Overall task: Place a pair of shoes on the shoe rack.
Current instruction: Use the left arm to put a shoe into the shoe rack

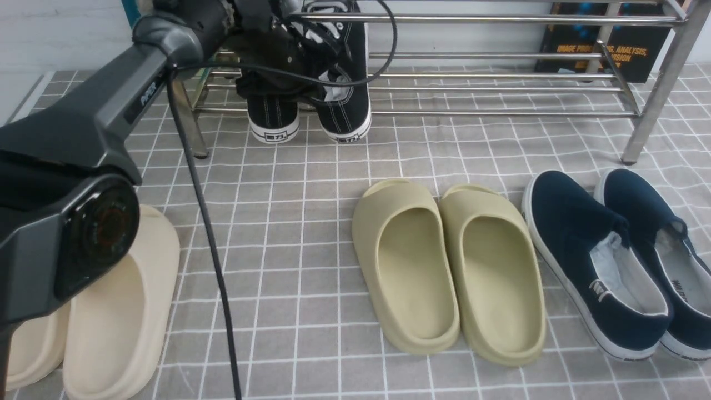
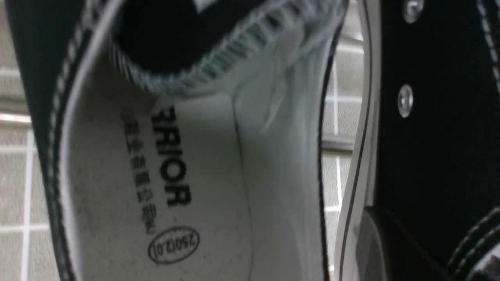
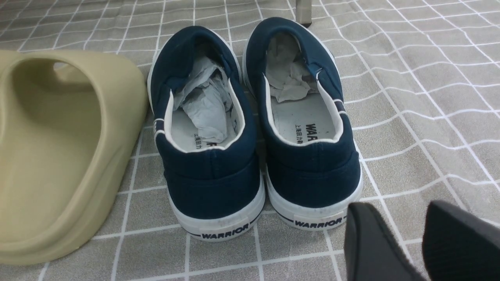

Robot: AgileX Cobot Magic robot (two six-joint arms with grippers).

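At the rack's left end: two black canvas lace-up sneakers (image 1: 347, 108) with white soles and white stitching sit side by side on the lower tubes. Their heels face the camera and jut past the front tube.
Rack: a wide, low silver metal rack (image 1: 500, 89) of shiny horizontal tubes on thick angled legs, running across the back of the front view.
Left arm: a dark grey arm (image 1: 111, 111) reaches from the near left up to the sneakers, and its black wrist housing covers their openings. A black cable (image 1: 211, 250) hangs down from it.
Left fingers: hidden among the shoes, so I cannot tell whether they are spread, pressed together or pinching a sneaker.
Left wrist view: looks closely into one sneaker at a white insole (image 2: 156, 175) printed with black letters and an oval size mark. The other sneaker's black side, with metal eyelets (image 2: 405, 100), is just beside it.
Right fingers: two dark fingers (image 3: 371, 242), spread apart with nothing between them, near the heel of the right-hand navy shoe.
Navy pair: navy canvas slip-on shoes (image 1: 611, 261) with white soles, stuffed with crumpled paper, at the front right.
Olive pair: olive foam slides (image 1: 444, 266), just beside the navy pair.
Beige pair: beige foam slides (image 1: 111, 311), near left and partly behind the arm.
Ground: grey cloth with white grid lines (image 1: 289, 222).
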